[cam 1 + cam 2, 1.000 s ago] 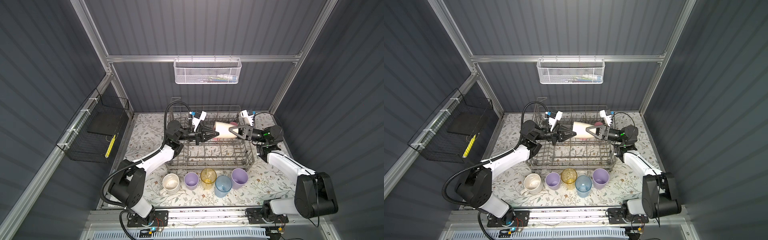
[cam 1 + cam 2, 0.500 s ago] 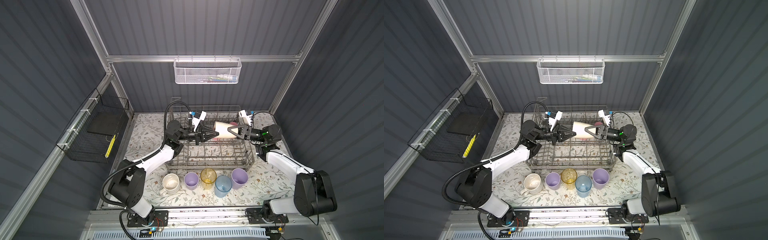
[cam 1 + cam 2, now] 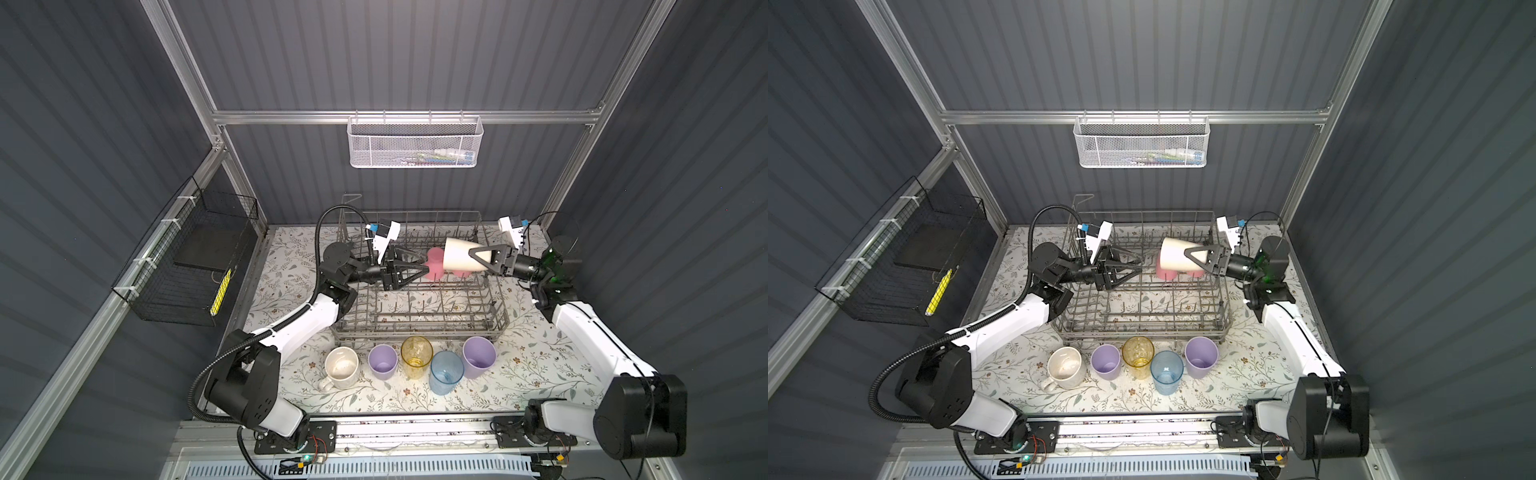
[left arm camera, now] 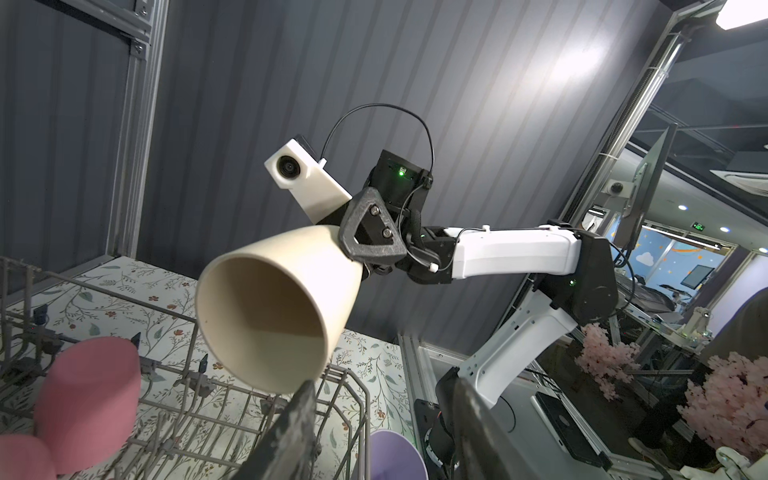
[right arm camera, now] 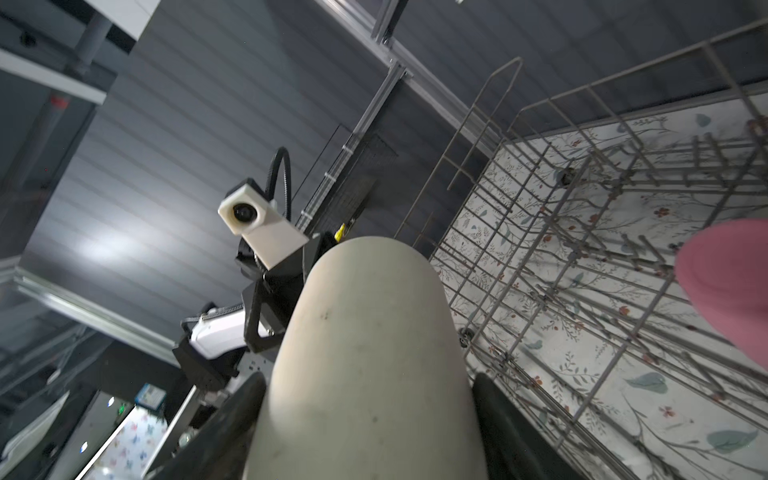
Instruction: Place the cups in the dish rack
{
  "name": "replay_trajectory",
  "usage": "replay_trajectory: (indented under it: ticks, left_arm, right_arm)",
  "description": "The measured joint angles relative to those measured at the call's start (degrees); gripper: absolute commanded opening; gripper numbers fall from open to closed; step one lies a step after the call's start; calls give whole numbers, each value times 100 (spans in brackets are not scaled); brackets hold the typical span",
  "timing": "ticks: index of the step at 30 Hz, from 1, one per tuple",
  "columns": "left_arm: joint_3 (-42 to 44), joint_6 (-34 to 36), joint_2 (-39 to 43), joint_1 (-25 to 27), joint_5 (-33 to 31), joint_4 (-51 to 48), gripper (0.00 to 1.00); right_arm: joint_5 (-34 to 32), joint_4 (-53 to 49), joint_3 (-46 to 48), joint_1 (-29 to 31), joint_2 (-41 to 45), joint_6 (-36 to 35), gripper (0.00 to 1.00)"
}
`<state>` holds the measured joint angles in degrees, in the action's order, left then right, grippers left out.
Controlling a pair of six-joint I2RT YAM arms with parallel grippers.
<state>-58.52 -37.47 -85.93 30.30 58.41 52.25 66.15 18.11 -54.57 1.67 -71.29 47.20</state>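
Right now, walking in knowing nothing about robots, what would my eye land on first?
The beige cup held sideways in the right gripper, above the far right of the dish rack, where two pink cups sit. Facing it, the left gripper hangs open and empty, and a row of five cups waits on the table in front of the rack.

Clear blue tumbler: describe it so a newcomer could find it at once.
Find the large grey wire dish rack in the middle of the table. In the row standing along its near side, the clear blue tumbler sits between a clear yellow tumbler and a lilac plastic cup, slightly nearer the robot. It is the only blue one.
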Motion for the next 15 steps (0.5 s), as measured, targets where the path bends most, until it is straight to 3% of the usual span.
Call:
replay_trajectory:
  ticks: [3,7,15]
  left_arm:
    - [31,197,157,-15,-66,-262,54]
    - [66,498,334,-37,-138,-669,54]
    - [74,951,483,-42,-210,-1329,54]
  right_arm:
    - [-907,-1956,-761,-9,103,-1333,48]
    - [-2114,-3668,-1281,7,146,-2503,47]
    - [-3860,-5322,-1497,361,-339,-3486,49]
